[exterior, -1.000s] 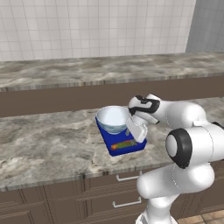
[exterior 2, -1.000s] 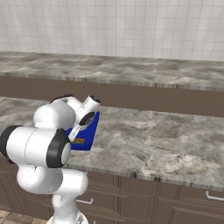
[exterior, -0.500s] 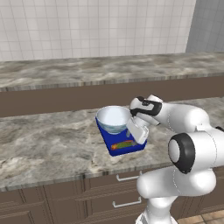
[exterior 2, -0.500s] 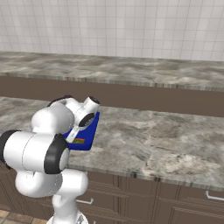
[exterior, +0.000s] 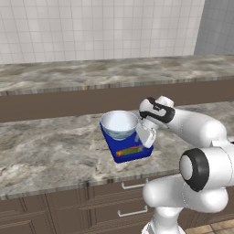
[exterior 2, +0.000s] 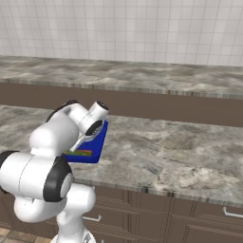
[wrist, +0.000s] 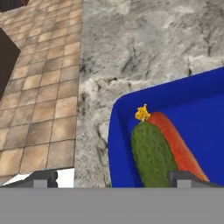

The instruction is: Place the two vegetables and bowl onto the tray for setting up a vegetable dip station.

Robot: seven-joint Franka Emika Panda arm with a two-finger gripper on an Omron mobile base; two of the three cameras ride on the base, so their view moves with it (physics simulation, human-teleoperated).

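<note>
The blue tray [exterior: 141, 154] lies on the front counter with the white bowl [exterior: 119, 124] standing on its far end. A dark green cucumber-like vegetable [wrist: 150, 156] and an orange carrot [wrist: 176, 144] lie side by side on the tray's near end [wrist: 114, 131], and they also show as a small strip of vegetables [exterior: 129, 150]. My gripper [exterior: 143, 139] hangs just above the tray's right side, next to the bowl. Its fingers are open [wrist: 114, 179], wide apart and holding nothing, with the cucumber below them. From the right base camera, my arm hides the bowl and part of the tray [exterior 2: 96, 143].
The marble counter [exterior: 45, 151] stretches left and right of the tray, with a raised back ledge [exterior: 68, 77] behind it. The counter's front edge [wrist: 87, 109] runs close by the tray, and the tiled floor [wrist: 39, 87] lies below it.
The fingers have stayed wide open and the hand has shifted slightly above the tray. Bowl, carrot and cucumber have stayed in place.
</note>
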